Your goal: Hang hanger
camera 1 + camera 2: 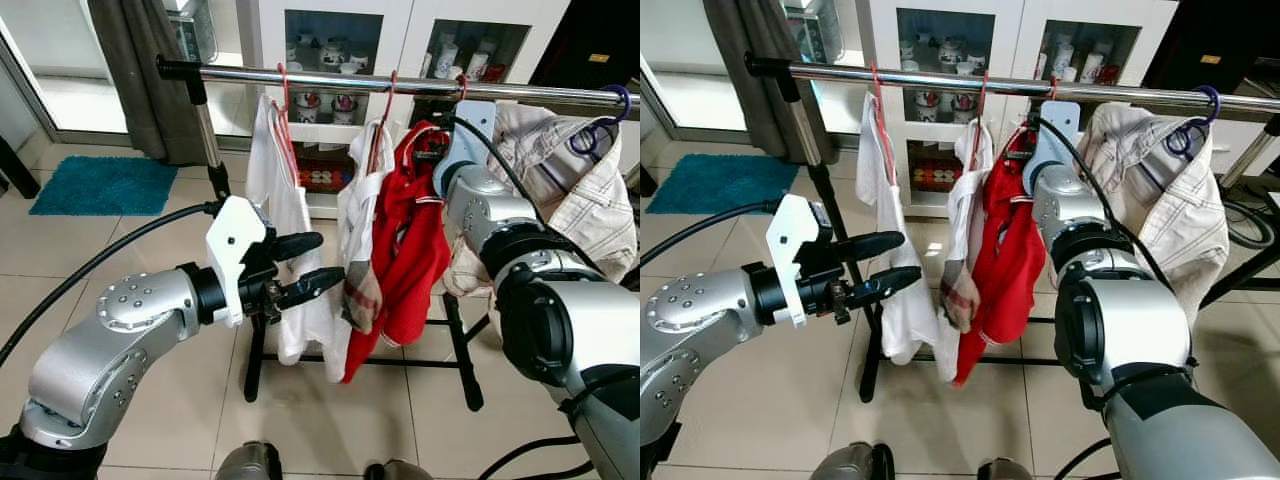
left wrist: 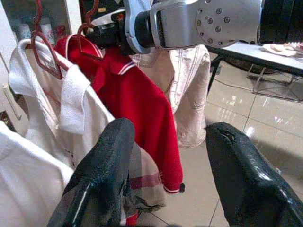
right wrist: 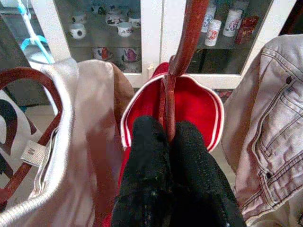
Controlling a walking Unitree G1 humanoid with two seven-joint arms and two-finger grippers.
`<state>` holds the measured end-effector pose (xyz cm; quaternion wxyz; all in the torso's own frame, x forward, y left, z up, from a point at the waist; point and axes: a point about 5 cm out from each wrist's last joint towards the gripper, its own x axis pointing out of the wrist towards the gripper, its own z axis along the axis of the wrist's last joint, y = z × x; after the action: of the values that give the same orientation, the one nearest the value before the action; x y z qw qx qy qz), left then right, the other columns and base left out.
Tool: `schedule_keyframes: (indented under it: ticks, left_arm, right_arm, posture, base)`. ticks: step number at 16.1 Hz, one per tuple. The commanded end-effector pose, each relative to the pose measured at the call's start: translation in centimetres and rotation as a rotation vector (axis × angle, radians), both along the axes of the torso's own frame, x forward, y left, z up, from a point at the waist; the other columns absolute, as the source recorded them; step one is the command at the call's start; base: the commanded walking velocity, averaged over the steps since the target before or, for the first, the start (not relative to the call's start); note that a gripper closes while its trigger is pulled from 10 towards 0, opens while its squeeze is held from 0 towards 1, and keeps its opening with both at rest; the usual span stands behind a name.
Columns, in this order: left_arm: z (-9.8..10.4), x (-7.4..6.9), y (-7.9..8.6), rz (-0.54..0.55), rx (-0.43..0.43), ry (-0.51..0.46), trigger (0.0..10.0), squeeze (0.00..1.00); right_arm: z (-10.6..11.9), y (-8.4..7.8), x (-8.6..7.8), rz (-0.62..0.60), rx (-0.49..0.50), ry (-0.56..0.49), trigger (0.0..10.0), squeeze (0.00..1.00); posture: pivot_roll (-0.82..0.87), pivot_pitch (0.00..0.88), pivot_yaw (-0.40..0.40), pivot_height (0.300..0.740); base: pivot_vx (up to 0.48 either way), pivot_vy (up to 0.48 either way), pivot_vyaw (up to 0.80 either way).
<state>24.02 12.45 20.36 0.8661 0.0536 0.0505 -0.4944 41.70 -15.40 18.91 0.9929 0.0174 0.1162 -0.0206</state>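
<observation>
A chrome rail spans a black clothes rack. A red shirt hangs on a red-brown hanger whose hook is up at the rail. My right gripper is raised just under the rail and is shut on the hanger's neck above the red collar. My left gripper is held out lower down, open and empty, with its fingertips just in front of a white shirt. A second white garment with a plaid hem hangs between that shirt and the red one.
A beige jacket hangs on a blue hanger at the rail's right end. Behind the rack is a white cabinet with cups. A teal mat and a grey curtain lie far left. The rack's legs stand on tiled floor.
</observation>
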Motion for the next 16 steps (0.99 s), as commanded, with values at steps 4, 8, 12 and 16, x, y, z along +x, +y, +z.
schedule_keyframes:
  ticks: [4, 8, 12, 16]
  left_arm:
    - [0.2, -0.1, -0.4, -0.033, 0.000, -0.001, 10.0, 0.00]
    - [0.3, -0.1, -0.4, -0.029, -0.001, -0.005, 10.0, 0.00]
    - [0.3, 0.0, -0.5, -0.018, -0.019, -0.012, 10.0, 0.00]
    - [0.8, 0.4, -0.9, -0.012, -0.070, -0.030, 10.0, 0.00]
  right_arm:
    - [-2.4, -0.7, -0.7, -0.021, 0.002, 0.107, 10.0, 0.00]
    - [-1.7, -0.9, -0.5, -0.032, 0.020, 0.072, 10.0, 0.00]
    - [-0.1, -1.0, -0.1, -0.040, 0.059, -0.019, 10.0, 1.00]
    - [1.7, -0.7, 0.3, 0.005, 0.037, -0.070, 10.0, 1.00]
  posture:
    - [0.10, 0.102, -0.025, 0.740]
    - [0.10, 0.104, -0.030, 0.740]
    - [0.11, 0.096, -0.038, 0.740]
    - [0.10, 0.071, -0.034, 0.740]
  base:
    - [0.000, 0.000, 0.00]
    - [0.000, 0.000, 0.00]
    - [0.000, 0.000, 0.00]
    - [0.000, 0.000, 0.00]
